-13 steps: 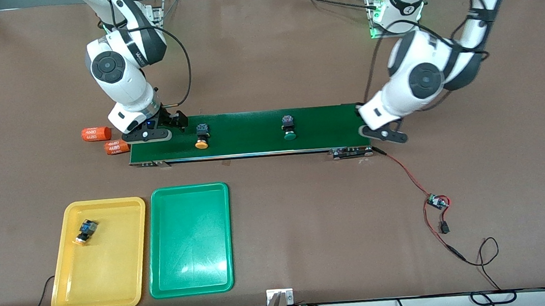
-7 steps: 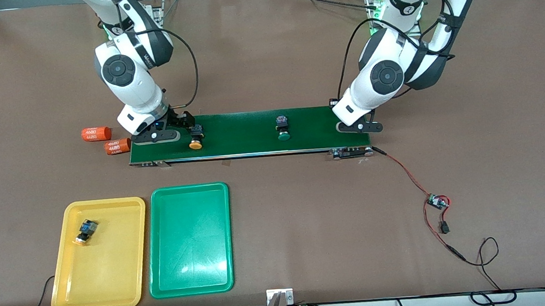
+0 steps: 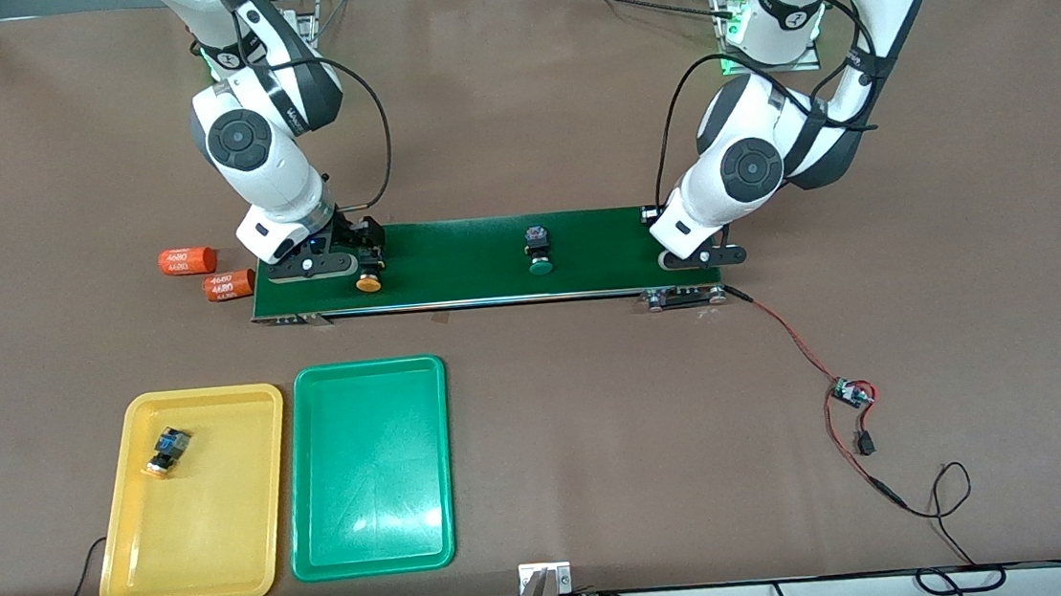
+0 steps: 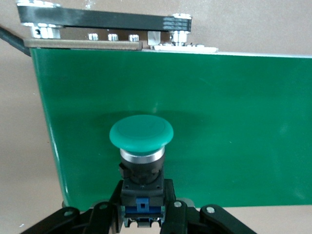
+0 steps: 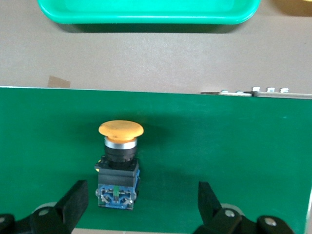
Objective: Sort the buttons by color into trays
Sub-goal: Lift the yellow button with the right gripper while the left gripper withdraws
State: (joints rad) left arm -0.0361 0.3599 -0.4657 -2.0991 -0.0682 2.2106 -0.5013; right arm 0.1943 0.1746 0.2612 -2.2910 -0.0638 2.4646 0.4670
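The yellow tray [image 3: 228, 574] holds one orange-capped button [image 3: 166, 451]; the green tray [image 3: 322, 547] holds nothing. Left end effector [image 4: 142, 214] grasps a green-capped button [image 4: 141, 134]; right end effector [image 5: 141, 202] is released.

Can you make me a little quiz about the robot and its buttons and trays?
1. True or false: the green tray holds a button.
2. The left gripper is shut on the held button. What colour is its cap? A green, B orange, C red.
3. Fill in: the lone button in the yellow tray has an ____ cap.
Key: 1 false; 2 A; 3 orange.
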